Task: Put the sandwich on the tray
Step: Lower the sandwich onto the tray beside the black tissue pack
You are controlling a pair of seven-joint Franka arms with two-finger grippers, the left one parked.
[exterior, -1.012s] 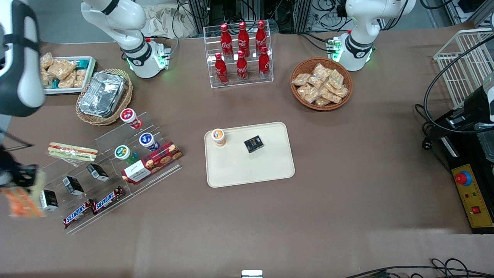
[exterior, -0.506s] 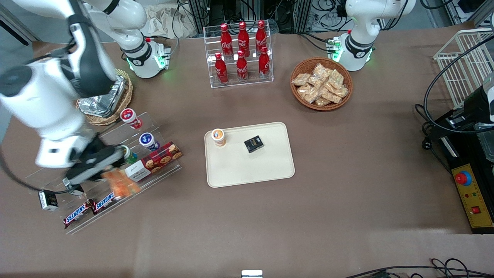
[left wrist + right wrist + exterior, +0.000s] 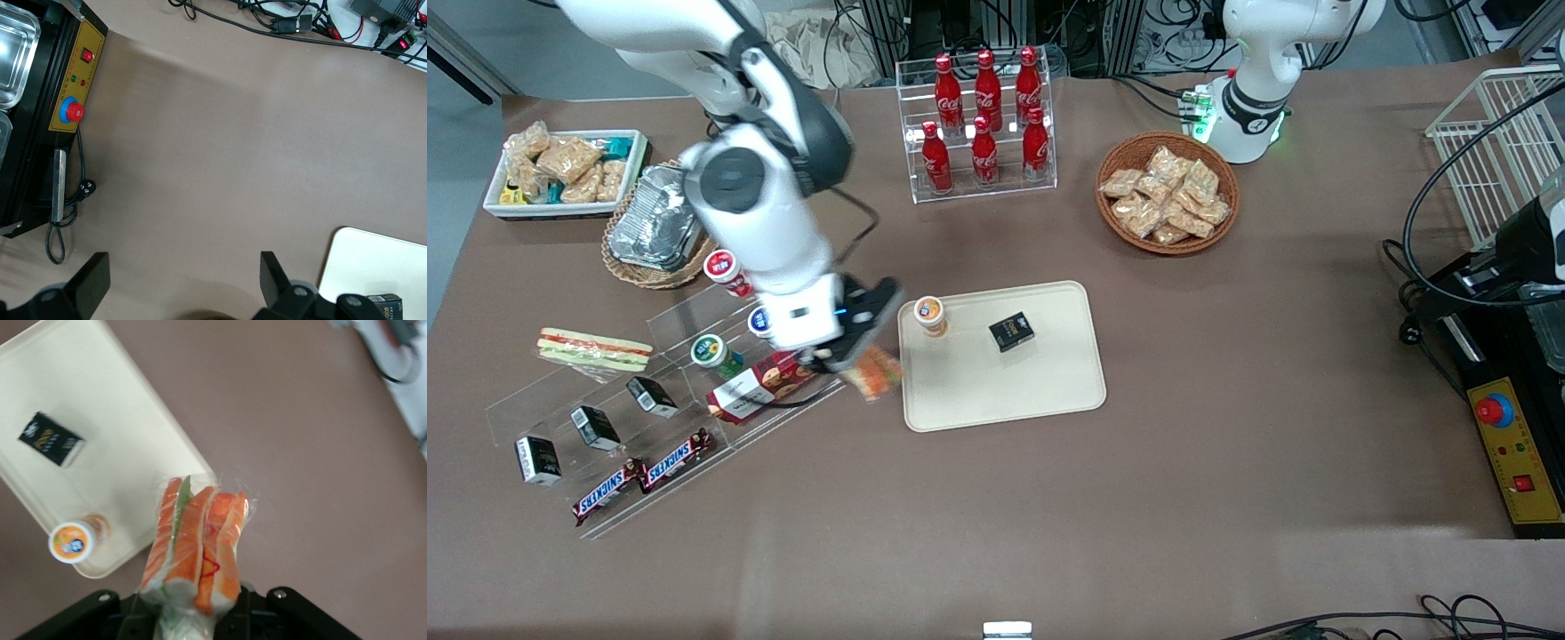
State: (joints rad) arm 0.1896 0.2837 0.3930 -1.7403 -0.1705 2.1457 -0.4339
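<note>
Since half a second ago the gripper [image 3: 852, 357] has swung from over the clear snack shelf [image 3: 663, 391] to just beside the tray [image 3: 1049, 391]. Its fingers are closed on the sandwich [image 3: 195, 543], up in the air. Next it must go over bare tray, away from the little cup [image 3: 930, 316] and black box [image 3: 1011, 332], then lower and let go.

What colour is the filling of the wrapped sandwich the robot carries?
Mostly orange with a green stripe, clearest in the right wrist view.
</note>
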